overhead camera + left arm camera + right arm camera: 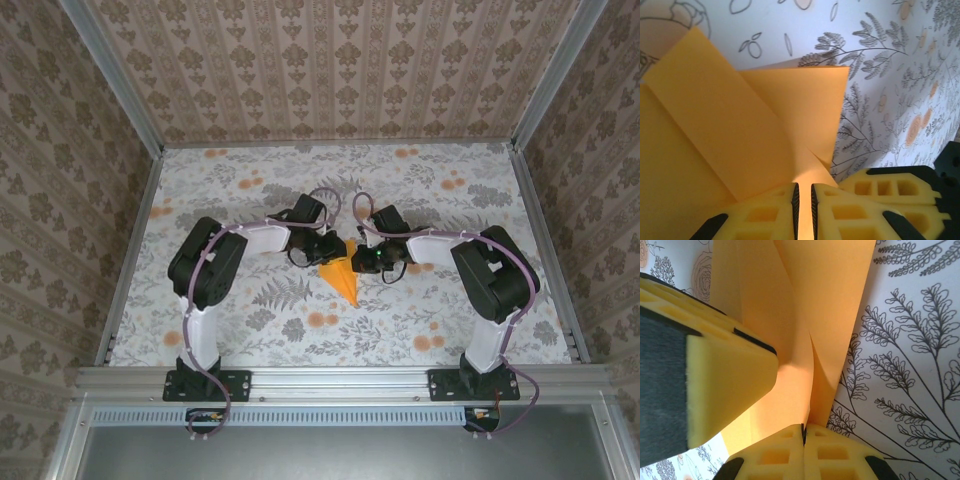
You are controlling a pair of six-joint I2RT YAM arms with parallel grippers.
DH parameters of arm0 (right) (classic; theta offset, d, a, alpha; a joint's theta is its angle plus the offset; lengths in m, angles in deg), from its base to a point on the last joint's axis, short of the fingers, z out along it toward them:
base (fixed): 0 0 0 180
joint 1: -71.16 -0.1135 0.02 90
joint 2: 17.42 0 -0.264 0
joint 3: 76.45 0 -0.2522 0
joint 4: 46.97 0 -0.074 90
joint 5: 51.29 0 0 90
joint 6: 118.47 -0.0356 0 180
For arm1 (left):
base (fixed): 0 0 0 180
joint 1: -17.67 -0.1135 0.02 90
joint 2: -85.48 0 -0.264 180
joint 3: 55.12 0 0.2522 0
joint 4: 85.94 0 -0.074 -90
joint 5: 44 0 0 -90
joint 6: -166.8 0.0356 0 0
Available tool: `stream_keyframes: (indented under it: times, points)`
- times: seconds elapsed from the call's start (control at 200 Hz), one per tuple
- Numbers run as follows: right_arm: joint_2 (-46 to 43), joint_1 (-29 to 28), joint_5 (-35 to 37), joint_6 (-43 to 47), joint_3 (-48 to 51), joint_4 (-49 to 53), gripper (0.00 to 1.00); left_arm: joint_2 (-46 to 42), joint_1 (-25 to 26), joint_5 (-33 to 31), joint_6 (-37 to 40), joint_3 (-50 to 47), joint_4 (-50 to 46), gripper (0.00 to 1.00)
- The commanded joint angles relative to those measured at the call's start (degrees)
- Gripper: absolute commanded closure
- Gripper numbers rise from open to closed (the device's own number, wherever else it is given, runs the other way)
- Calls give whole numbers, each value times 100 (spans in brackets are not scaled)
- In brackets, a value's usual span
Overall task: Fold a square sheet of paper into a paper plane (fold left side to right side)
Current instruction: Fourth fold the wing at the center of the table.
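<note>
paper: the orange paper plane (pixel 342 276) is a slim, pointed dart of thin, plain bright orange paper. It sits about mid-table between the two arms, with its sharp tip pointing toward the arm bases.
paper up close: in the left wrist view the flaps (pixel 740 130) stand up off the cloth with sharp creases. A wide strip leans left and a squarer flap sits behind it.
left gripper: the left gripper (pixel 803 210) is on the far, wide end of the plane. Its yellow foam fingers (pixel 875 200) are down to a thin slit with orange paper seen beyond it, so it's not pinching the paper.
right gripper: the right gripper (pixel 803 440) has its yellow fingers pressed right together, nipping the bottom of a raised fold (pixel 830 300).
neighbours: a left-arm finger (pixel 715 370) shows big in the right wrist view, just beside that fold. From the top, both grippers (pixel 335 252) (pixel 360 260) meet at the paper, very close.
table: white floral tablecloth with grey ferns and little orange blossoms (pixel 250 320).
surround: beige patterned wallpaper walls (pixel 340 70) on three sides.
</note>
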Motion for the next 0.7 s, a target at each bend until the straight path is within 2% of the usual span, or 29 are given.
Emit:
stream_keyframes:
  times: [0.0, 0.215, 0.395, 0.55, 0.695]
  points:
    - [194, -29, 370, 168, -12, 560, 100, 88, -12, -138, 65, -65, -80, 83]
    - [169, -28, 344, 112, -46, 490, 96, 152, -11, -305, 36, -288, -102, 83]
    - [-179, 35, 172, -112, -118, 298, 82, 204, -17, -401, -7, -472, -73, 83]
    - [-824, 80, 222, -114, -72, 557, 70, 231, -12, -439, -19, -528, -45, 83]
    - [-1371, 8, -49, -90, 123, 907, 71, 233, -10, -446, -6, -535, -45, 83]
